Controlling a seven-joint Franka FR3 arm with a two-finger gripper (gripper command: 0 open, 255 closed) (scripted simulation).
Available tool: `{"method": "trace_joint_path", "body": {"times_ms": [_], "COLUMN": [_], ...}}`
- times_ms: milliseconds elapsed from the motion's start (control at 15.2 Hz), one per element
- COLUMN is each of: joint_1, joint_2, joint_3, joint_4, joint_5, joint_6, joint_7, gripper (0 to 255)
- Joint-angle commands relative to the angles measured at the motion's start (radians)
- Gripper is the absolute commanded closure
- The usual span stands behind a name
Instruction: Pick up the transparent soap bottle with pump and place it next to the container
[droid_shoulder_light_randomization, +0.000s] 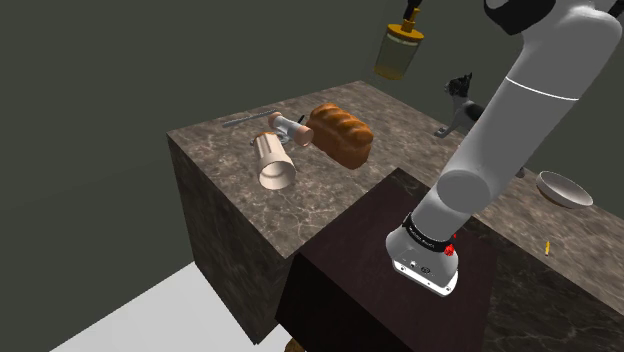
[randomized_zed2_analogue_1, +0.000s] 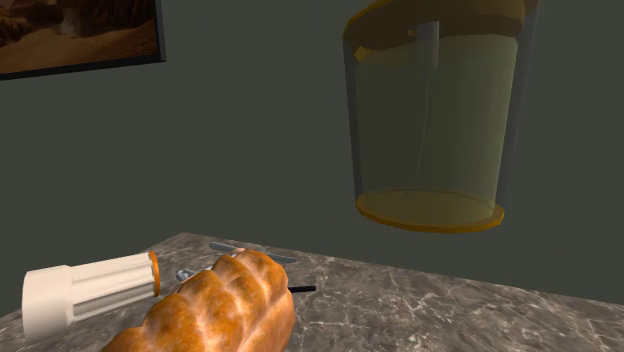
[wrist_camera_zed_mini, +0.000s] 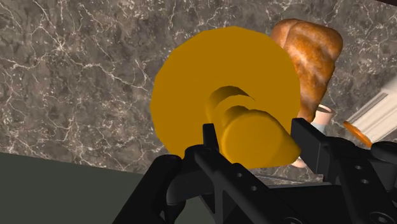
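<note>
Fingers (wrist_camera_zed_mini: 312, 137) clamp the bottle (droid_shoulder_light_randomization: 400, 48) by its pump (wrist_camera_zed_mini: 251, 137); it hangs upright, well above the bread (droid_shoulder_light_randomization: 340, 133).

A home kitchen, by the look of it: a dark veined marble worktop (droid_shoulder_light_randomization: 320, 195) carries a golden-brown braided bread loaf (droid_shoulder_light_randomization: 340, 133) and a shallow grey bowl (droid_shoulder_light_randomization: 565, 188), and a dark-framed picture (randomized_zed2_analogue_1: 80, 35) hangs on the grey-green wall (randomized_zed2_analogue_1: 250, 120).

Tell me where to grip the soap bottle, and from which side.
Grip the narrow orange pump on top of the soap bottle, coming from straight above, as the gripper has it now. The bottle hangs upright, and its round body looks too wide for the fingers to span.
</note>
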Motion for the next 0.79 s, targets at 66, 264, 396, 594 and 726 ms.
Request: {"method": "trace_joint_path", "body": {"times_ms": [66,264,396,594,726], "joint_1": [-0.014,0.064,0.095,0.12,0.13], "joint_2": [0.032,-0.12,-0.209,-0.325,-0.392], "joint_3": [-0.007,0.041,0.084,0.154,0.201], "joint_4": [0.072,-0.082,-0.167,-0.277,-0.34], "joint_5": [0.021,-0.072,-0.119,-0.167,-0.185], "joint_6": [-0.047,-0.011,0.001,0.008,0.008], "joint_7": [-0.012,0.091,0.159,0.255,0.315], "gripper": [255,255,255,255,255]}}
